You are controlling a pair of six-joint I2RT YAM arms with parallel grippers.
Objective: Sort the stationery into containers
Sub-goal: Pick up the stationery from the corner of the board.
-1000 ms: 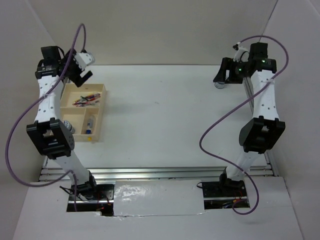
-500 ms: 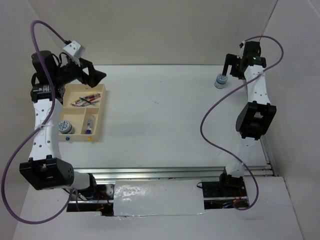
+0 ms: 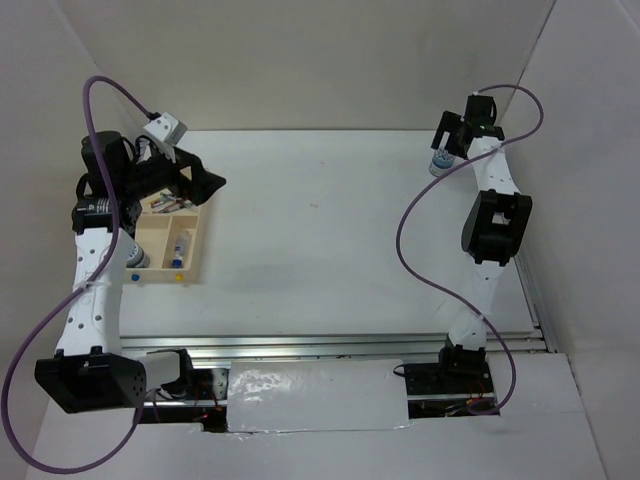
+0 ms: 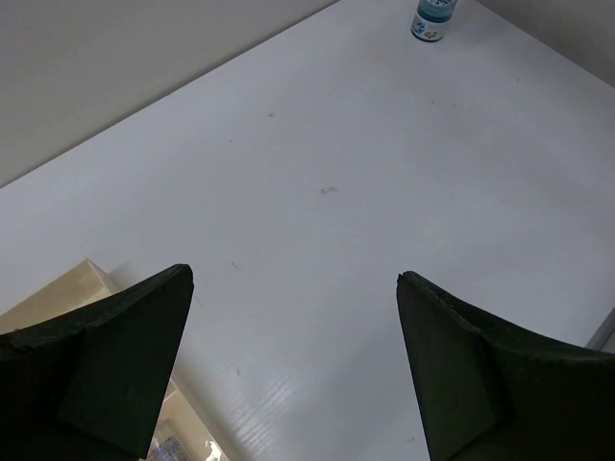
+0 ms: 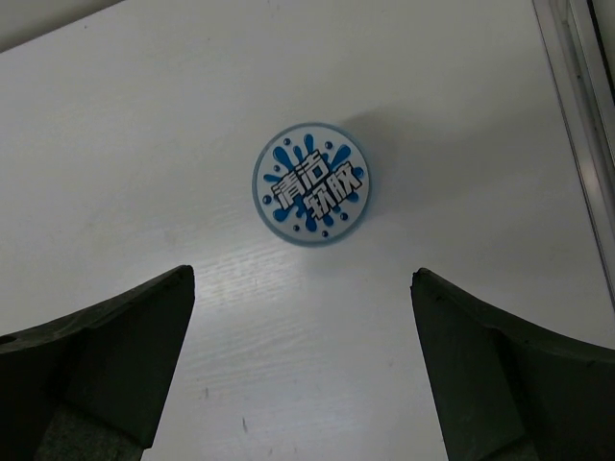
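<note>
A round blue-and-white patterned jar (image 3: 438, 163) stands at the far right of the table. My right gripper (image 3: 448, 135) hangs above it, open and empty. In the right wrist view the jar (image 5: 310, 184) lies just ahead of the gripper (image 5: 300, 279), not between the fingers. The light-wood tray (image 3: 196, 245) sits at the left with a small clear bottle (image 3: 181, 247) and another jar (image 3: 138, 256) inside. Its pens are mostly hidden under my left gripper (image 3: 205, 185), which is open and empty over the tray's far right corner. In the left wrist view the gripper (image 4: 293, 279) faces the table and the far jar (image 4: 430, 19).
A corner of the tray (image 4: 58, 293) shows at the bottom left of the left wrist view. A metal rail (image 5: 577, 96) runs along the table's right edge near the jar. White walls enclose the table at the back and sides.
My left gripper shifted slightly, staying near the tray's far right corner. My right arm moved left, bringing its gripper over the jar.
</note>
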